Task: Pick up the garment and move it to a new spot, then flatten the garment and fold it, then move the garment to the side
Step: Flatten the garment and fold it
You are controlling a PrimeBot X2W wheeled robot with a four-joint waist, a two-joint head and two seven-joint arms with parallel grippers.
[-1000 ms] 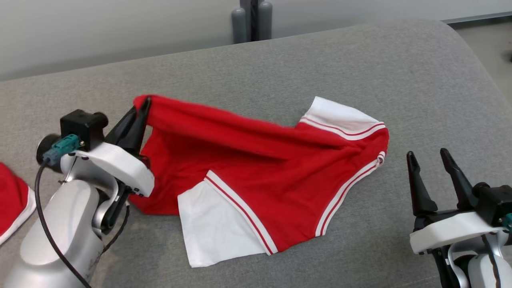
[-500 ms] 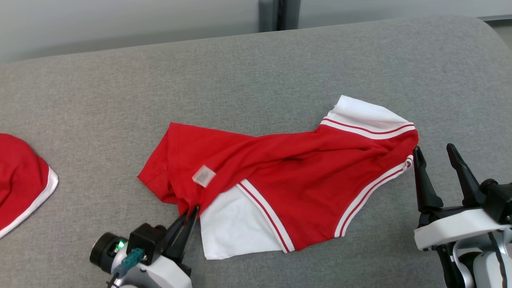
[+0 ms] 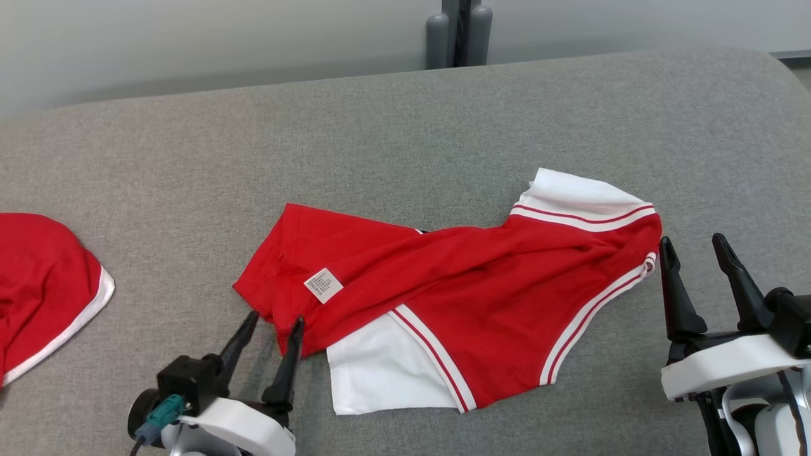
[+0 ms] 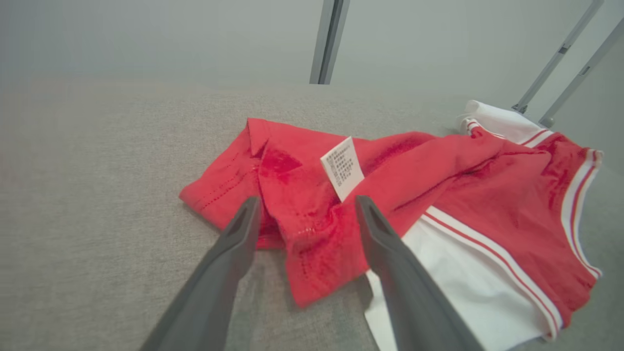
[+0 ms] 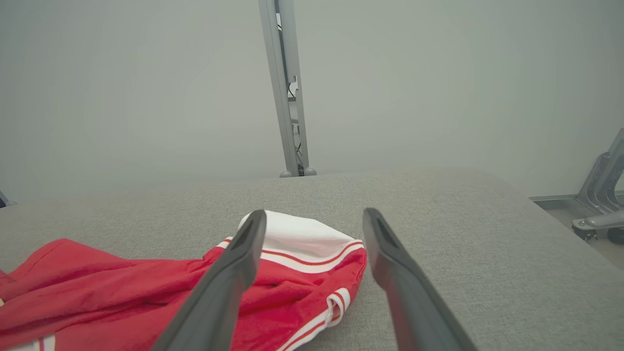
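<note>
Red cotton garment with white, red-striped panels lies crumpled and twisted on a grey fabric-covered surface, between our two grippers. Nearest us, our left gripper has its two dark fingers spread apart and holds nothing. A folded red corner of the cloth lies between and just beyond its fingertips. A small white care label sits a little farther ahead of that gripper. Our right gripper is also parted wide and empty, with the garment's striped edge just off its left fingertip. Well off to the left gripper's left lies a second red piece with white trim. Beyond everything, at the surface's far edge, stand grey upright posts.

We judge that flattening is not yet done. The risk is that closing on the doubled corner catches one layer only, so a pull tightens the twist instead of spreading it. The near white panel, tucked under the red, could also drag along.

We count two grippers, one garment in work, two white panels, one label and one other red piece.
</note>
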